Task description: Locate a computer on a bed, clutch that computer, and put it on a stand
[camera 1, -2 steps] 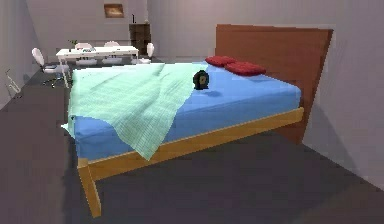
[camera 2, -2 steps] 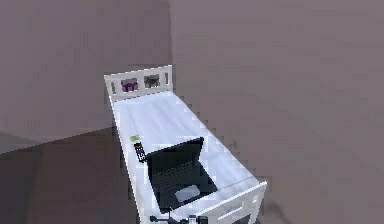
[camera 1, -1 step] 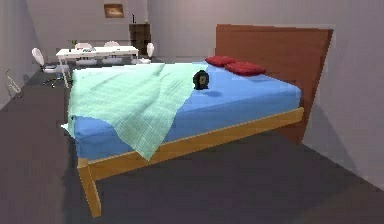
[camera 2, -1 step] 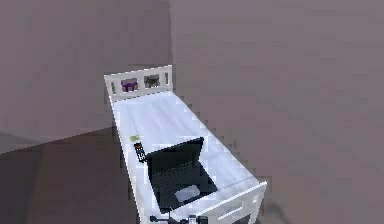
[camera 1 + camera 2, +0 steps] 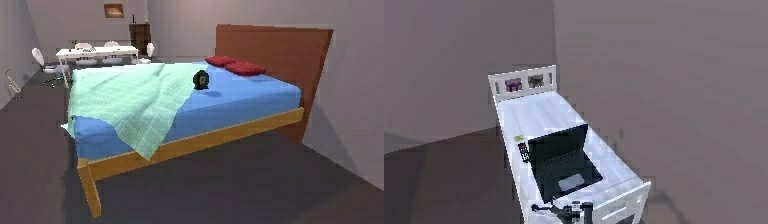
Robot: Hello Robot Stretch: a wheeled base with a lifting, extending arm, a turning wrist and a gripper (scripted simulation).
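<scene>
An open black laptop [image 5: 564, 160] lies on a narrow white bed [image 5: 612, 165], its screen upright and its grey touchpad toward the foot end. At the arm side view's bottom edge, the gripper [image 5: 546, 209] shows by the bed's near end, just below the laptop. I cannot tell whether it holds anything. A small dark flat object [image 5: 522, 152] lies on the mattress beside the laptop's screen.
The white bed has a headboard [image 5: 524, 82] with dark panels and a low footboard [image 5: 627, 198]. The forward view has a large wooden bed [image 5: 200, 135] with a blue sheet, green blanket [image 5: 125, 100], red pillows [image 5: 235, 66] and a small black round object [image 5: 200, 80]. A white table with chairs [image 5: 95, 52] stands far behind it.
</scene>
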